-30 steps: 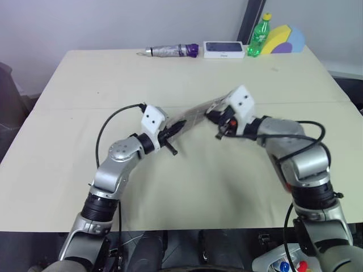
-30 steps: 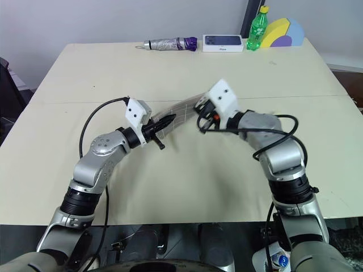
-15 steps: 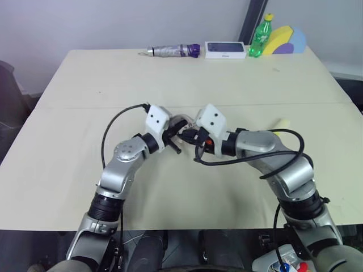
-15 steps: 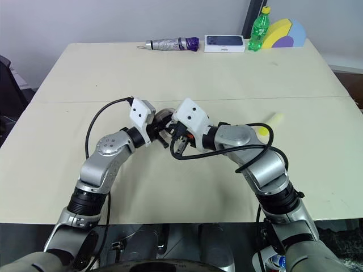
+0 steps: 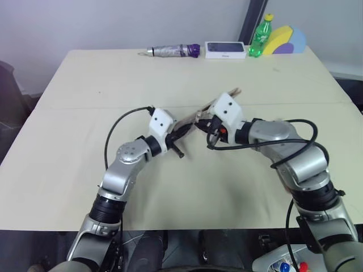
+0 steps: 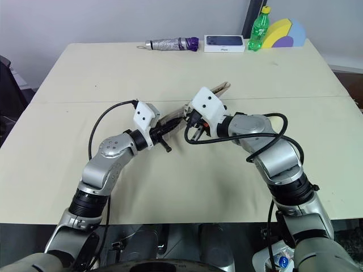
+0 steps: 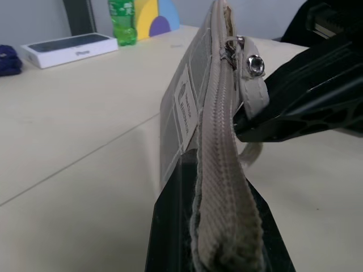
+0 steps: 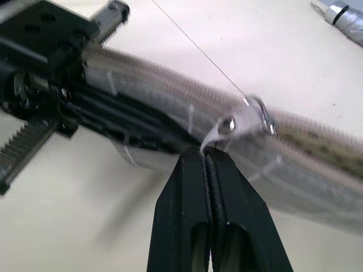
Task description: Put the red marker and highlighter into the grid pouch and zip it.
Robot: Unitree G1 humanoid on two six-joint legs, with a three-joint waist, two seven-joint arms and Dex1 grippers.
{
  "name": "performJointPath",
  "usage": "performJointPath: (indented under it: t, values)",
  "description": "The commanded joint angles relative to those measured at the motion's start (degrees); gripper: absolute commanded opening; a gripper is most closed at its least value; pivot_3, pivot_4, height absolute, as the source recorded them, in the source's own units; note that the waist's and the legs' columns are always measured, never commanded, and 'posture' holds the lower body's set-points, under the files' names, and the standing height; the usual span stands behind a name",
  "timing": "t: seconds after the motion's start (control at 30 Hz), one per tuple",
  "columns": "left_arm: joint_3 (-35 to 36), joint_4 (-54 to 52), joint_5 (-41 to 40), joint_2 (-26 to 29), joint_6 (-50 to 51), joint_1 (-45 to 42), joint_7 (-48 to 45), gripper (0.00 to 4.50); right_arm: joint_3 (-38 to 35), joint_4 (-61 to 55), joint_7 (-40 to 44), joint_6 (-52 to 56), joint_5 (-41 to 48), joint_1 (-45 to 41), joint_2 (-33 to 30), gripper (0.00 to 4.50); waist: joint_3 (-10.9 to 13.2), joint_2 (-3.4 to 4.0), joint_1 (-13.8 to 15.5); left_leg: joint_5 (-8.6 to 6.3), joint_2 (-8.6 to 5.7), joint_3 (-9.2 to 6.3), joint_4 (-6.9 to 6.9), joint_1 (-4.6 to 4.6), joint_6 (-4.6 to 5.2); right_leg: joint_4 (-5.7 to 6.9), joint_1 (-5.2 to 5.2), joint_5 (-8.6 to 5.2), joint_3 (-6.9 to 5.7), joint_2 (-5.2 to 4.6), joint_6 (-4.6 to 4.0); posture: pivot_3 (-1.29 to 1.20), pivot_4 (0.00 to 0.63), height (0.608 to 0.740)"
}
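The grid pouch (image 5: 189,120) hangs edge-up above the middle of the table, between my two grippers. My left gripper (image 5: 180,132) is shut on the pouch's near end, and its black fingers (image 7: 170,226) clamp the fabric below the zipper. My right gripper (image 8: 206,152) is shut on the white zipper pull (image 8: 241,119), partway along the zipper. In the left wrist view that pull (image 7: 252,85) sits on the pouch's top edge beside the white centre label (image 7: 184,105). The red marker and the highlighter are out of view.
Along the table's far edge lie a folded grey-and-purple umbrella (image 5: 173,51), a white phone box (image 5: 224,49), a green bottle (image 5: 259,35) and a yellow-and-purple wedge (image 5: 283,39). Black cables loop from both wrists over the table.
Half a second ago my right gripper was close against the left one. It has since drawn back to the right along the pouch. The left gripper has moved slightly to the right.
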Motion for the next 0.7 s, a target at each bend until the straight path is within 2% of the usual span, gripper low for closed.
performJointPath:
  t: [0.03,0.47,0.57,0.7]
  values:
    - [-2.0,-0.6,1.3,-2.2,0.0,-1.1,1.7,0.0,0.8,-4.1,0.9,-0.7,1.4,-0.8,1.0,0.05,0.0,0.0,0.0,0.0,0.0,0.0,0.0,0.0,0.0,0.0,0.0,0.0,0.0,0.0,0.0,0.0,0.15,0.74]
    - [-3.1,1.9,4.1,-7.9,-1.0,-2.2,6.3,0.0,1.5,-8.1,4.3,2.9,5.5,-0.6,0.6,0.05,0.0,-0.01,0.4,0.0,-0.01,-0.01,0.03,0.02,0.0,-0.03,0.07,0.0,-0.02,0.0,0.0,0.0,0.15,0.74]
    - [-2.3,2.2,4.1,-8.5,-1.1,-2.5,6.8,0.0,0.5,-8.3,4.8,3.9,6.7,-0.7,0.1,0.94,0.0,-0.01,0.5,0.0,-0.01,-0.01,0.04,0.04,0.01,-0.04,0.1,0.0,-0.02,0.0,0.0,0.0,0.15,0.74]
    - [-1.2,2.1,3.6,-8.0,-1.0,-2.8,6.9,0.0,-1.6,-7.9,4.4,3.2,5.7,0.2,-2.3,2.94,0.0,-0.02,0.7,-0.02,-0.01,-0.01,0.01,0.12,0.03,-0.04,0.15,0.0,-0.02,0.0,0.0,0.0,0.15,0.74]
